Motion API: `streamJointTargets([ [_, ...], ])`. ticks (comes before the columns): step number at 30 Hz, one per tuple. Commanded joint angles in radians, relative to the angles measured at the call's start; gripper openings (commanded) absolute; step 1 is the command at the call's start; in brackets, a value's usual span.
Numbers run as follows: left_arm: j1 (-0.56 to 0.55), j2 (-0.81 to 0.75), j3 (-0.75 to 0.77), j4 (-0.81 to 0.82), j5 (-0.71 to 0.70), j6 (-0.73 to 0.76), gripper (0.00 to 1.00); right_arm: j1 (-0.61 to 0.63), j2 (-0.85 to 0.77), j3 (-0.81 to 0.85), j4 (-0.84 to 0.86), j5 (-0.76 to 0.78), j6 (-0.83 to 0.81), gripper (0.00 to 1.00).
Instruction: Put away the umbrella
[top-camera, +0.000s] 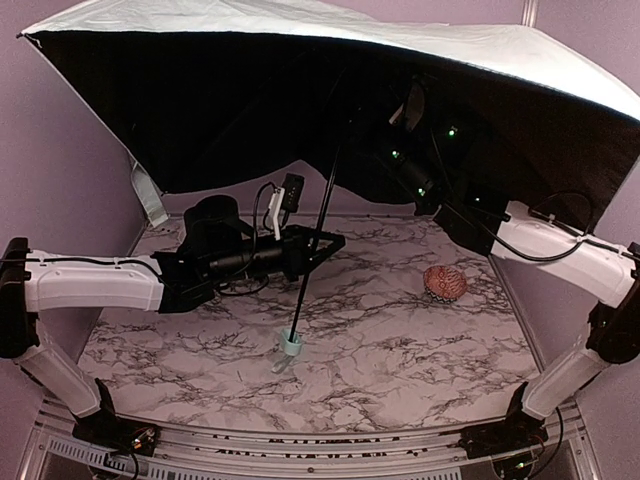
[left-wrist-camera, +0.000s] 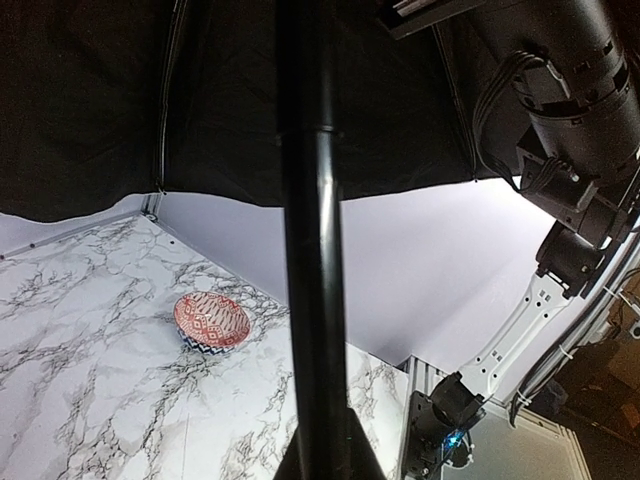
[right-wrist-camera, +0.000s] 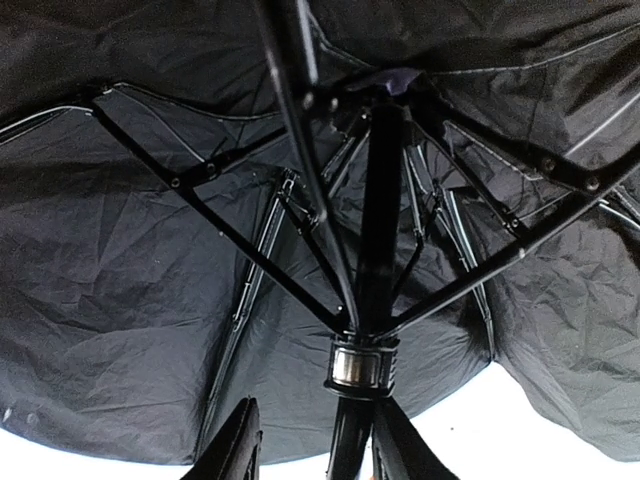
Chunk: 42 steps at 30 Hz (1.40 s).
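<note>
The umbrella is held open above the marble table, its pale canopy spread wide over the back of the scene, black on the underside. Its slim black shaft leans down to the small pale green handle hanging above the table. My left gripper is shut on the shaft about halfway up; the shaft fills the middle of the left wrist view. My right gripper sits under the canopy just below the silver runner, jaws apart, with the shaft close to the right finger.
A pink patterned bowl sits on the table at the right, also in the left wrist view as the bowl. The purple back wall and the table's right edge are close. Black ribs fan out around the right gripper.
</note>
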Motion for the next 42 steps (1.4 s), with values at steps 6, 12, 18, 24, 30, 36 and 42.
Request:
streamJointTargets([
  [6, -0.032, -0.012, 0.025, 0.045, -0.053, 0.039, 0.00, -0.015, 0.018, 0.055, 0.096, 0.163, -0.029, 0.43],
  [12, -0.054, -0.007, 0.029, 0.072, -0.132, 0.041, 0.00, -0.014, 0.011, -0.009, 0.224, 0.214, -0.043, 0.51],
  [18, -0.071, -0.008, 0.008, 0.128, -0.231, 0.025, 0.00, -0.012, 0.010, -0.026, 0.231, 0.211, -0.013, 0.54],
  [24, -0.072, -0.018, -0.034, 0.227, -0.318, 0.041, 0.00, -0.008, -0.011, -0.063, 0.231, 0.230, 0.006, 0.53],
  [30, -0.074, -0.003, -0.022, 0.227, -0.277, 0.042, 0.00, -0.020, 0.034, 0.009, 0.214, 0.143, -0.043, 0.52],
  [36, -0.074, -0.004, -0.020, 0.227, -0.261, 0.048, 0.00, -0.022, 0.058, 0.023, 0.183, 0.114, -0.021, 0.57],
  [42, -0.074, -0.004, -0.018, 0.226, -0.248, 0.050, 0.00, -0.027, 0.111, 0.105, 0.121, 0.082, -0.020, 0.57],
])
